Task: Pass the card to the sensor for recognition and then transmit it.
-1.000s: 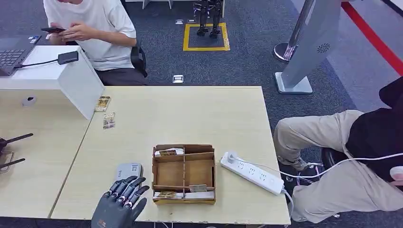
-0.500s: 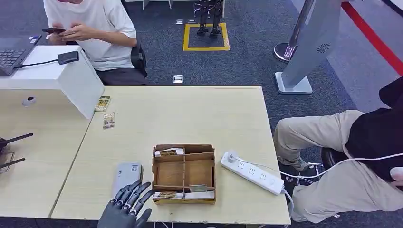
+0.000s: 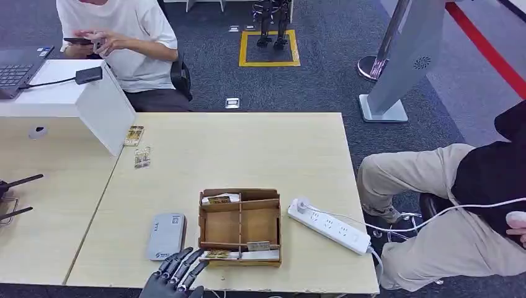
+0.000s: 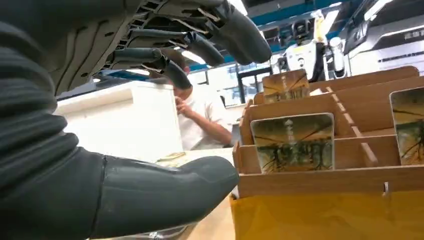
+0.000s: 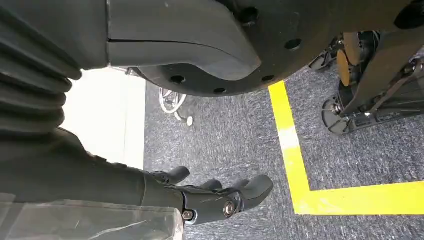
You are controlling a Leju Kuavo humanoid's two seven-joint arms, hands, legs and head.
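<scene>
Cards (image 3: 218,254) sat upright in the near slot of the wooden divider box (image 3: 240,227), and the left hand (image 3: 177,277) was right at the table (image 3: 248,149) edge beside it, fingers spread and holding nothing, thumb low and fingers arched over toward the front card in the left wrist view (image 4: 292,142). The grey sensor pad (image 3: 166,235) lay flat just left of the box, close by. If I had to call it, the trick here would be getting the thumb behind the front card alone and pinching near its top edge, since the cards stand packed against the box wall and grabbing two looks like an easy mistake. Compared with a second back, the hand had slid off the sensor and moved toward the box's near corner, also lower in the head view. Right hand (image 5: 220,197) hung down over the carpet, fingers open and nearly straight, nothing in it.
</scene>
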